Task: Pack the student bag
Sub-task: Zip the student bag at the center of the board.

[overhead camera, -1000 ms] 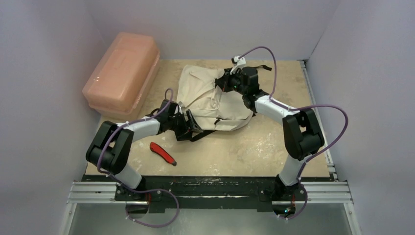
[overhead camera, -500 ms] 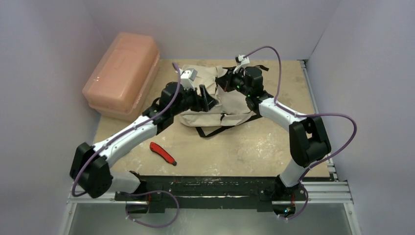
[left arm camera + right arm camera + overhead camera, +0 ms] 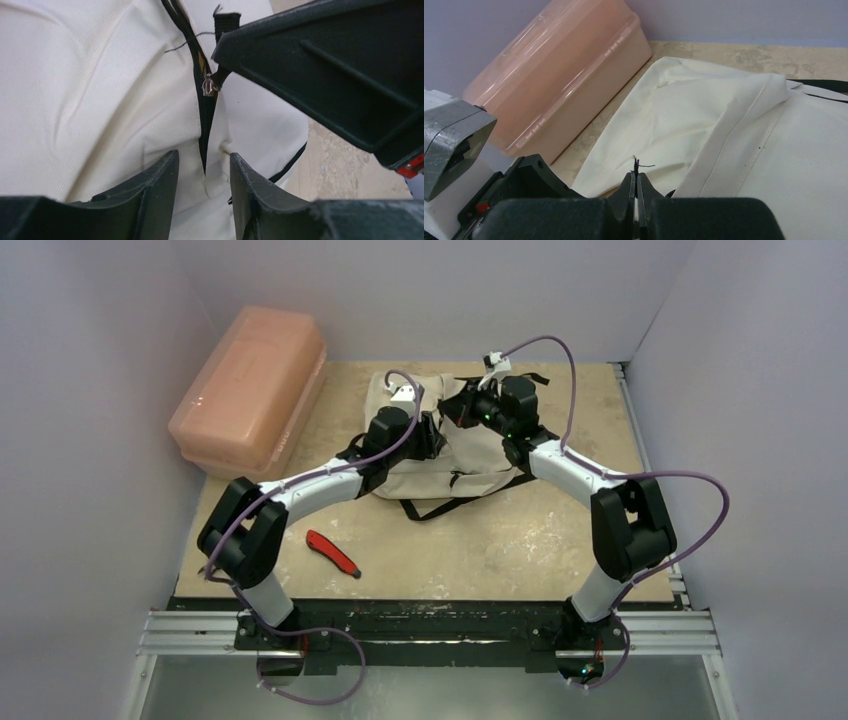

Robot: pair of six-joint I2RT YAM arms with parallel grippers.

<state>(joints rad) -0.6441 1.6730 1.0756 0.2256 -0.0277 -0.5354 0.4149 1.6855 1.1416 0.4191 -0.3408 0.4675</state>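
The student bag (image 3: pixel 475 462), cream fabric with black trim, lies at the back middle of the table. In the left wrist view the bag (image 3: pixel 75 100) shows a black zipper with a metal slider (image 3: pixel 210 86). My right gripper (image 3: pixel 453 408) is shut on the thin black pull tab of that zipper, whose frayed tip sticks up between its fingertips (image 3: pixel 636 175). My left gripper (image 3: pixel 432 432) sits on the bag just left of the right one. Its jaws (image 3: pixel 204 157) stand partly apart, straddling the cream fabric at the zipper's lower end.
A rigid pink plastic box (image 3: pixel 250 390) stands at the back left against the wall, close to the bag (image 3: pixel 704 115). A red cutter (image 3: pixel 332 553) lies on the near left of the table. Black straps (image 3: pixel 440 508) trail from the bag's near edge.
My left arm has swung from the bag's near left corner up to its middle, beside the right gripper, and its jaws have narrowed. The bag shifted and flattened. The right gripper kept its hold.
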